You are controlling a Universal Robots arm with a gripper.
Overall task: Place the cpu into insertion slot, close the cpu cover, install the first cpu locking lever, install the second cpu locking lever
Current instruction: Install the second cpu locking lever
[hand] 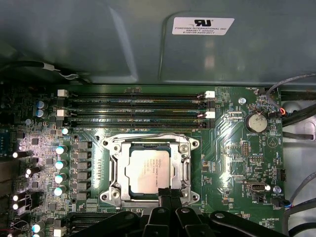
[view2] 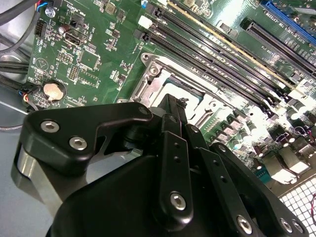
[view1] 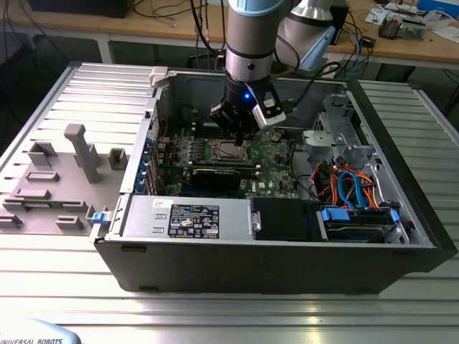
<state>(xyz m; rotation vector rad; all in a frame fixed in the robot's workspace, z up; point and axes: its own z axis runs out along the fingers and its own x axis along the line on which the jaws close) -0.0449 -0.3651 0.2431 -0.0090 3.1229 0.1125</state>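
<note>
In the first wrist view the cpu point(hand: 147, 170) lies flat in the insertion slot point(hand: 109, 193) on the green board, dull silver top showing. The cpu cover point(hand: 148, 144), a silvery frame, lies down around it with the chip showing through its window. My gripper point(hand: 171, 193) stands at one edge of the socket, fingertips together and nothing between them. In the second wrist view the gripper point(view2: 171, 101) points down at the metal socket frame point(view2: 158, 81). In the exterior view the gripper point(view1: 234, 132) hangs just above the socket point(view1: 228, 150) inside the open computer case.
Long black memory slots point(hand: 138, 106) run beside the socket, and a coin battery point(hand: 256, 121) sits on the board. Case walls surround the board. Coloured cables point(view1: 344, 183) and a drive bay lie at the exterior view's right, grey fixtures point(view1: 82, 150) at its left.
</note>
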